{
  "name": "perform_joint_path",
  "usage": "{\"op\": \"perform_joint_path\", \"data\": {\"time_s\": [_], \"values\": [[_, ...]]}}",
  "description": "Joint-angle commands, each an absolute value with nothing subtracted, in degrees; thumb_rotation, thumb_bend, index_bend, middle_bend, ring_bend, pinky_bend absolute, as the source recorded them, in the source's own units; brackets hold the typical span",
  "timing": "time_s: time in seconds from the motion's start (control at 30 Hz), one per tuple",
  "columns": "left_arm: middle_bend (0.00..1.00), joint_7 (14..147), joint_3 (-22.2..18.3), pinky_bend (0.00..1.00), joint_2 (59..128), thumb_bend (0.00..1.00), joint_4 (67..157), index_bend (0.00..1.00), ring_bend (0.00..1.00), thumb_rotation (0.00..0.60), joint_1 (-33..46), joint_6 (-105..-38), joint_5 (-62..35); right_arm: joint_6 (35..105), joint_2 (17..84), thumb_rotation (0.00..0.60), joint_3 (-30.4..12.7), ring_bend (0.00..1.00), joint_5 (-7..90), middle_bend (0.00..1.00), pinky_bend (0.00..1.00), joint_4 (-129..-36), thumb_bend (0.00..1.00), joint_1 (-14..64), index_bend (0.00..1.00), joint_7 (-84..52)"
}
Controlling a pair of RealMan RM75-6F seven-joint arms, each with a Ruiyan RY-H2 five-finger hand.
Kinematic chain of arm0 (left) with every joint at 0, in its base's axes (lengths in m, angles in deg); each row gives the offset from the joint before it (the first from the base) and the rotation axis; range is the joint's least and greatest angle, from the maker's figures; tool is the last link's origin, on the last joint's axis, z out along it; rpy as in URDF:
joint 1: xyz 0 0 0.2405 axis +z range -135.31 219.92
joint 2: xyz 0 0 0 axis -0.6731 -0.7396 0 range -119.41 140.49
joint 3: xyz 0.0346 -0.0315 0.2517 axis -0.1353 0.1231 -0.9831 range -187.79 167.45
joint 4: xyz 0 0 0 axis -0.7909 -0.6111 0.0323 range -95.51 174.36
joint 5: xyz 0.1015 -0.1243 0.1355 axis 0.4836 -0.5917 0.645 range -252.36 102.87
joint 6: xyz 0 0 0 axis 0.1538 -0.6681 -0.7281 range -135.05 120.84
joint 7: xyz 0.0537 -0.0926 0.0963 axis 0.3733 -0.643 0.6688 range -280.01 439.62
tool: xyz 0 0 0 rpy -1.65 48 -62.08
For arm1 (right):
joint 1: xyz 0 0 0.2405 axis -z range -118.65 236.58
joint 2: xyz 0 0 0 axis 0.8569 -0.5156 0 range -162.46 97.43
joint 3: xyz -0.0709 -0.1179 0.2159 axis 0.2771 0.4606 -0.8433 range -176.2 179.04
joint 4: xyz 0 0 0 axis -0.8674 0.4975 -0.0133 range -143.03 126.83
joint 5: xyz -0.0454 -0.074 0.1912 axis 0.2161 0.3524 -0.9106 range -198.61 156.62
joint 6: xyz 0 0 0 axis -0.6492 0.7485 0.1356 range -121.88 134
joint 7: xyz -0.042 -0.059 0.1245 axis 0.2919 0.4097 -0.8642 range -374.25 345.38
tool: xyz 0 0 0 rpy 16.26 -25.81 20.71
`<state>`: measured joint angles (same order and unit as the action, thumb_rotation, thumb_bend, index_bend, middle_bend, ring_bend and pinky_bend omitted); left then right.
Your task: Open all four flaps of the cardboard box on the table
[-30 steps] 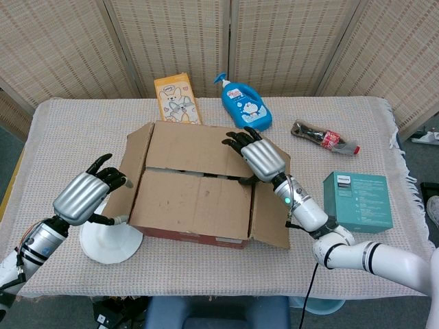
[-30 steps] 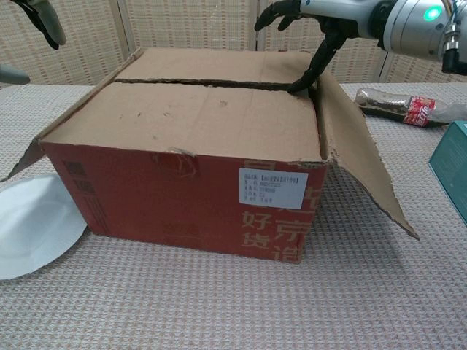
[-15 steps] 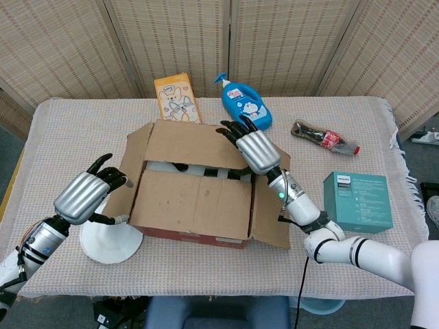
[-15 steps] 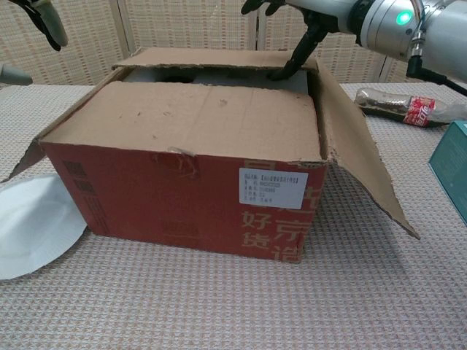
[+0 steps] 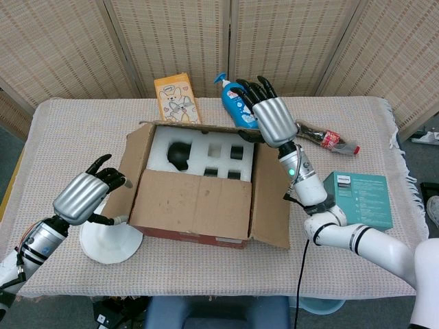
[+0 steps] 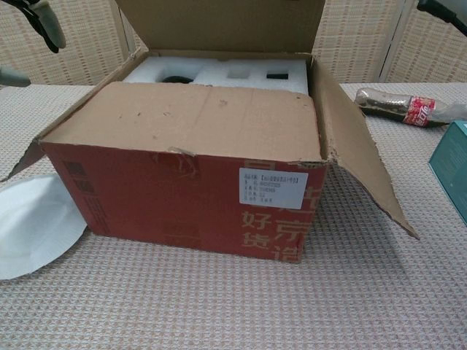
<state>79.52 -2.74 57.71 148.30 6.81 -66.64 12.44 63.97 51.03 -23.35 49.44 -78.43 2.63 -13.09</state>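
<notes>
Overhead: right hand (image 5: 272, 118) spread at box (image 5: 199, 185) far flap (image 6: 219, 22), left hand (image 5: 86, 195) curled empty | chest: flap upright, foam (image 6: 219, 73) exposed

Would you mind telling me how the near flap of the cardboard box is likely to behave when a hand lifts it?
The near flap will probably hinge up fairly stiffly, since it lies flat without sagging. Its front edge looks nicked and worn, so it may crease or tear if pulled hard. It seems light: plain thin board, like the far flap already standing upright.

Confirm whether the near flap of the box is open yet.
No, the near flap lies flat over the cardboard box, covering its front half.
</notes>
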Motion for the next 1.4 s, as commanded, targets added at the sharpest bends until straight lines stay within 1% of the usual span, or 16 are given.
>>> {"op": "perform_joint_path", "data": {"time_s": [0.03, 0.17, 0.33, 0.47, 0.57, 0.73, 0.87, 0.97, 1.1, 1.23, 1.4], "values": [[0.37, 79.56, -2.76, 0.0, 57.38, 0.22, 148.64, 0.36, 0.29, 0.455, 7.05, -66.87, 12.44, 61.96, 51.53, 0.6, -25.33, 0.14, 45.83, 0.11, 0.0, -74.52, 0.24, 0.6, 0.14, -11.3], [0.37, 79.81, -2.81, 0.0, 56.84, 0.22, 149.23, 0.36, 0.29, 0.451, 7.42, -67.2, 12.52, 59.26, 52.85, 0.6, -26.65, 0.14, 41.59, 0.11, 0.0, -69.3, 0.24, -1.37, 0.14, -9.33], [0.37, 80.08, -3.01, 0.0, 56.39, 0.22, 149.71, 0.36, 0.29, 0.455, 7.99, -67.59, 12.58, 56.28, 54.26, 0.6, -27.07, 0.14, 37.01, 0.11, 0.0, -63.83, 0.24, -3.04, 0.14, -6.16], [0.37, 80.14, -3.07, 0.0, 56.36, 0.22, 149.6, 0.36, 0.29, 0.454, 8.19, -67.44, 12.24, 55.54, 54.34, 0.6, -26.97, 0.14, 35.23, 0.11, 0.0, -62.69, 0.24, -3.11, 0.14, -5.13], [0.37, 80.05, -3.0, 0.0, 56.44, 0.22, 149.39, 0.36, 0.29, 0.454, 8.28, -67.54, 12.17, 56.12, 53.38, 0.6, -26.88, 0.14, 35.77, 0.11, 0.0, -64.37, 0.24, -2.49, 0.14, -6.29], [0.37, 79.67, -2.84, 0.0, 56.74, 0.22, 148.9, 0.36, 0.29, 0.455, 8.26, -67.48, 12.04, 58.04, 48.93, 0.6, -26.06, 0.12, 38.46, 0.1, 0.0, -72.16, 0.24, 0.23, 0.13, -8.8], [0.37, 79.5, -2.84, 0.0, 57.07, 0.22, 148.69, 0.36, 0.29, 0.447, 8.4, -67.56, 11.94, 57.68, 43.26, 0.6, -25.01, 0.12, 39.55, 0.1, 0.0, -83.14, 0.24, 3.88, 0.13, -11.61], [0.37, 79.41, -2.8, 0.0, 57.27, 0.22, 148.56, 0.36, 0.29, 0.459, 8.57, -67.82, 11.85, 56.0, 38.4, 0.6, -23.44, 0.12, 40.5, 0.1, 0.0, -91.91, 0.24, 6.7, 0.13, -13.68], [0.37, 79.26, -2.77, 0.0, 57.39, 0.22, 148.46, 0.36, 0.29, 0.454, 8.83, -68.14, 11.71, 53.03, 32.72, 0.6, -20.79, 0.13, 42.38, 0.1, 0.0, -100.67, 0.24, 9.63, 0.11, -16.19], [0.37, 79.1, -2.87, 0.0, 57.75, 0.22, 148.33, 0.36, 0.29, 0.447, 9.07, -68.25, 11.56, 49.95, 28.64, 0.6, -19.09, 0.14, 43.77, 0.13, 0.0, -106.44, 0.24, 11.58, 0.05, -20.19], [0.37, 79.07, -2.86, 0.0, 58.29, 0.22, 148.35, 0.36, 0.29, 0.457, 9.19, -68.43, 11.54, 45.63, 25.73, 0.6, -18.08, 0.13, 45.26, 0.17, 0.0, -110.6, 0.24, 12.31, 0.03, -25.91]]}}
